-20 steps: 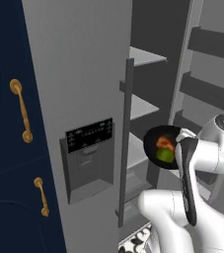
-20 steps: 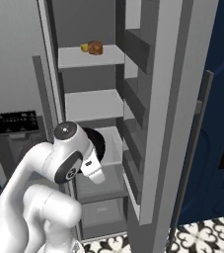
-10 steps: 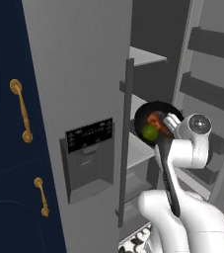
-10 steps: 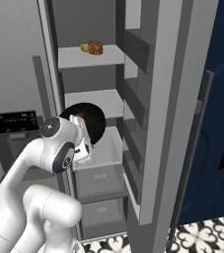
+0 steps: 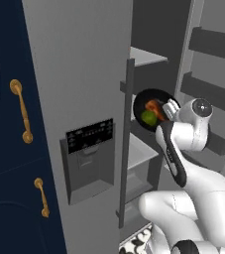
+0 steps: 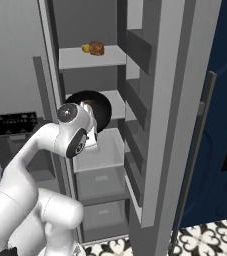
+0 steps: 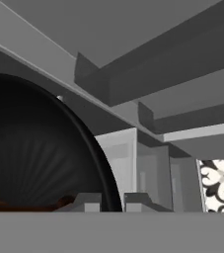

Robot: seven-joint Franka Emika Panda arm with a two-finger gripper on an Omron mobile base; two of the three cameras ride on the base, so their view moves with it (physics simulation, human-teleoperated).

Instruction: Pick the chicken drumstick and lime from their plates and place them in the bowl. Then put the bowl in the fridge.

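The glossy black bowl (image 5: 156,95) hangs tilted in front of the open fridge (image 5: 84,74), level with its middle shelf (image 6: 116,104). Its mouth faces the left base camera. Inside lie the green lime (image 5: 147,117) and the reddish-brown chicken drumstick (image 5: 154,106). My gripper (image 5: 169,110) is shut on the bowl's right rim. In the hand view the fingertips (image 7: 86,202) pinch the rim, with the bowl's dark inside (image 7: 34,158) to the left and a strip of drumstick (image 7: 10,204) low down. From the right, the bowl (image 6: 102,107) shows behind my wrist. The plates are out of view.
The fridge's left door carries a dark dispenser panel (image 5: 89,136) and a long handle (image 5: 128,149), close to the bowl. Its right door with bins (image 6: 150,100) stands open. Some food (image 6: 95,48) sits on the top shelf. Navy cabinets with gold handles (image 5: 22,111) flank the fridge.
The arm has lifted the bowl up and to the left, toward the fridge's middle shelf. The bowl has tilted more, and the grip has stayed shut.
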